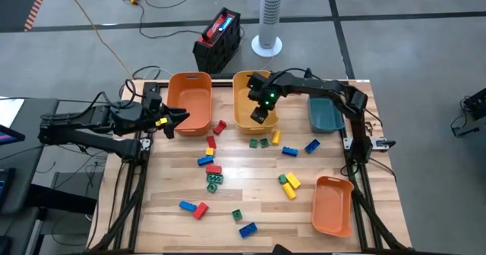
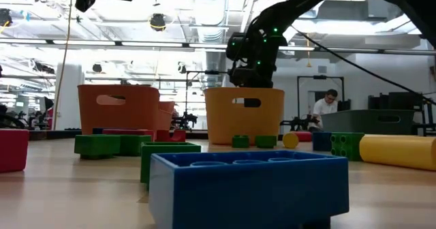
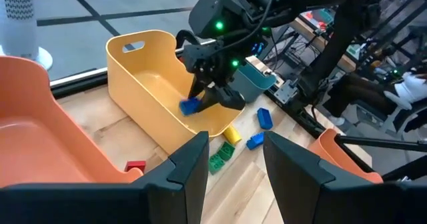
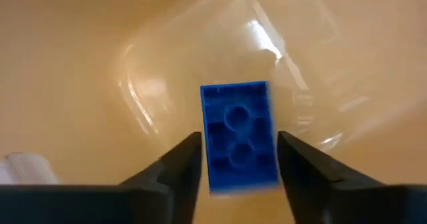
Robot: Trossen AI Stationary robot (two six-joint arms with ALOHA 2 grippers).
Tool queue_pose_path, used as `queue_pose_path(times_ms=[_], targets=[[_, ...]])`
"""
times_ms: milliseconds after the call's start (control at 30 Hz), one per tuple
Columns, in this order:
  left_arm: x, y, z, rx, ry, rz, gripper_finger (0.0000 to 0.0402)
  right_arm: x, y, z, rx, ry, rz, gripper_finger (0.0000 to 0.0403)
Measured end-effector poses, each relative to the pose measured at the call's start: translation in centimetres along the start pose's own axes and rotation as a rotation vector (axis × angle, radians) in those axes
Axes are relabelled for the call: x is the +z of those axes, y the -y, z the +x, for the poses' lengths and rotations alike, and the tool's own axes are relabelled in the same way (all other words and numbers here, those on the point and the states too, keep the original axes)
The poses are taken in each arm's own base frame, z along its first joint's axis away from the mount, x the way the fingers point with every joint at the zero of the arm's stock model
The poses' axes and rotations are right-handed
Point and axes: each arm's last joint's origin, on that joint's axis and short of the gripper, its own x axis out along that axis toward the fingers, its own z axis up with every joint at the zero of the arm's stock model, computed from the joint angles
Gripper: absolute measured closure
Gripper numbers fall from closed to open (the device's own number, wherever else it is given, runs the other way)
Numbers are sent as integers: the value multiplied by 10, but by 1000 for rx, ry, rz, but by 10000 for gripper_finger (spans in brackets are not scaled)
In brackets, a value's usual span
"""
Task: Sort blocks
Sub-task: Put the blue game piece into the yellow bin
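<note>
Right wrist view shows a small blue plastic toy brick (image 4: 239, 134) between the right tool's (image 4: 239, 159) parted fingers, over the yellow plastic bin's (image 4: 80, 64) floor. To drop it cleanly, keep the tool low inside the rim and spread wider before lifting. The fingers seem clear of the brick, though contact is hard to judge. The left tool (image 1: 176, 119), half open and empty, waits beside the orange plastic bin (image 1: 190, 96).

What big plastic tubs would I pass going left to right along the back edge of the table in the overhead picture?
Orange bin → yellow bin, with the right arm's tool over it → teal bin.
</note>
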Motion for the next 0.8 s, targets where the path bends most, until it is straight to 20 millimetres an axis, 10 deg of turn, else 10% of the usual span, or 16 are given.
queue_pose_path(times_ms=[133,400,800], targets=[[0,0,0,0,-1,0,262,1,2,-14,-3,2,-27,145],[-1,1,0,-30,-24,-4,262,-40,-42,-114,-15,111,-210,139],[-1,1,0,-28,-22,11,262,-166,-88,-99,2,250,-142,138]])
